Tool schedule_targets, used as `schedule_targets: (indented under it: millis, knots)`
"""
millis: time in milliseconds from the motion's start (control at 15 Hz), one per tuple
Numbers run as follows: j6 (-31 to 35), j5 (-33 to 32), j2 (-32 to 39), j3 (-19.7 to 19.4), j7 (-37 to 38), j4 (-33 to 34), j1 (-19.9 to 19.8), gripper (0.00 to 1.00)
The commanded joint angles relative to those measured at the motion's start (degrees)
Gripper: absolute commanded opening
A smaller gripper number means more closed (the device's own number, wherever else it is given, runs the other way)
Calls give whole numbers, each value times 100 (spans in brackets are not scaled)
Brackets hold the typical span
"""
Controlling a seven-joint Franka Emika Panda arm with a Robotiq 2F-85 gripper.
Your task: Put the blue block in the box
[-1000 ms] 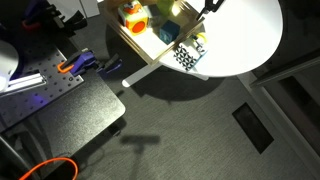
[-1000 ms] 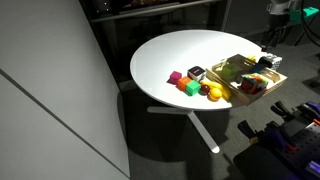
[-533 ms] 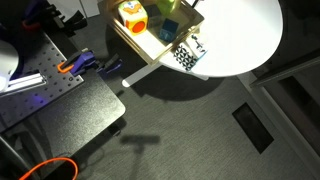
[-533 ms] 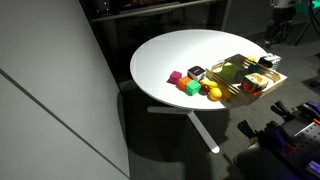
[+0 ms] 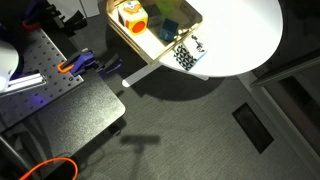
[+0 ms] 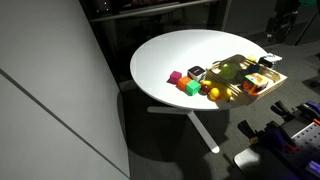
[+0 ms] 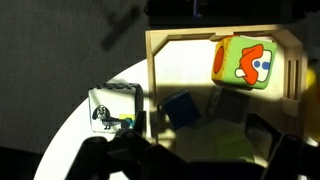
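The blue block [image 7: 182,108] is a small dark-blue cube lying on the floor of the box [image 7: 155,70], a shallow light-wood tray, near its left wall. A large yellow-green cube with orange marks [image 7: 243,62] lies in the box too. My gripper [image 7: 205,152] hangs above the box with its dark fingers spread wide and nothing between them; the blue block lies free below. In both exterior views the box [image 5: 150,42] [image 6: 262,92] sits at the edge of the round white table [image 6: 180,50]. The gripper is out of frame in an exterior view and is only a dark shape at the top right [image 6: 285,10] in another.
A black-and-white patterned cube [image 5: 187,53] [image 7: 113,108] lies on the table just outside the box. Pink [image 6: 175,77], green [image 6: 187,87] and orange blocks, red [image 6: 205,88] and yellow [image 6: 215,94] fruit and a black-and-white cube [image 6: 197,72] lie beside the box. A grey bench [image 5: 60,100] stands on the floor.
The gripper has risen away from the box and left the top of an exterior view. The blue block stays in the box.
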Motion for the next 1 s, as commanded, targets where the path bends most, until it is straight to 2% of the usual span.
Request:
schedule_targets:
  millis: [0, 600, 667, 933]
  knots:
    - [74, -187, -473, -12, 473, -238, 167, 100]
    - [-286, -114, -1039, 30, 884, -314, 352, 100]
    - [-164, -36, -807, 9, 723, -196, 340, 100]
    - [-177, -36, -797, 9, 722, -201, 340, 100]
